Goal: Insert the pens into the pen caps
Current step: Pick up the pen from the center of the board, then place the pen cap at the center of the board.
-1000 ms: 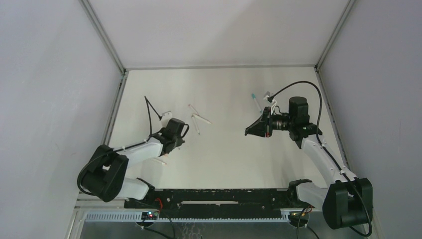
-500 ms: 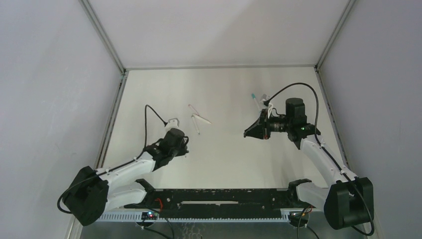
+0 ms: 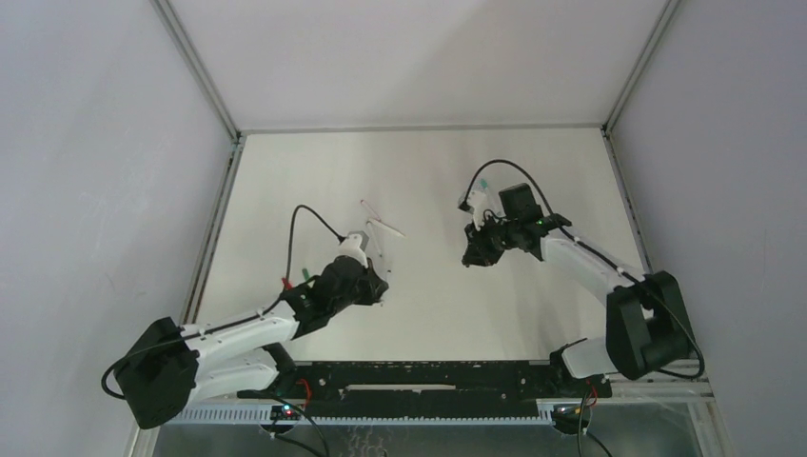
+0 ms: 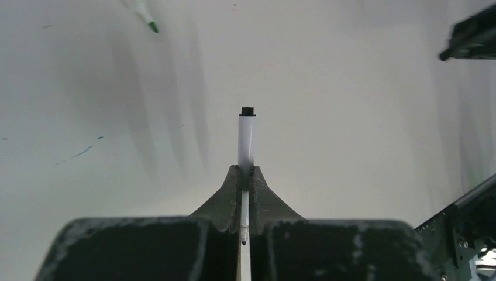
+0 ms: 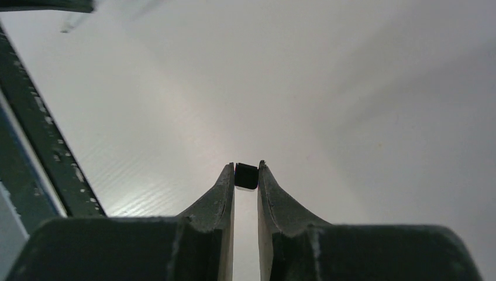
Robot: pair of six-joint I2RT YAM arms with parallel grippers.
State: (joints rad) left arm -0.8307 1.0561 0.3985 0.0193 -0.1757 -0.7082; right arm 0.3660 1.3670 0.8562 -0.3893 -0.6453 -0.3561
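1. The left gripper (image 4: 245,174) is clamped tight on a thin white-barrelled pen with a black tip (image 4: 246,134). The tip juts toward twelve o'clock, free for capping.
2. The right gripper (image 5: 246,171), jaws narrowly parted, pinches a small black plastic cap (image 5: 246,176) at its fingertips.
3. From above, the cap sits at two o'clock from the pen, well apart.

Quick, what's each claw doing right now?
Left gripper: shut on a pen.
Right gripper: shut on a black cap.
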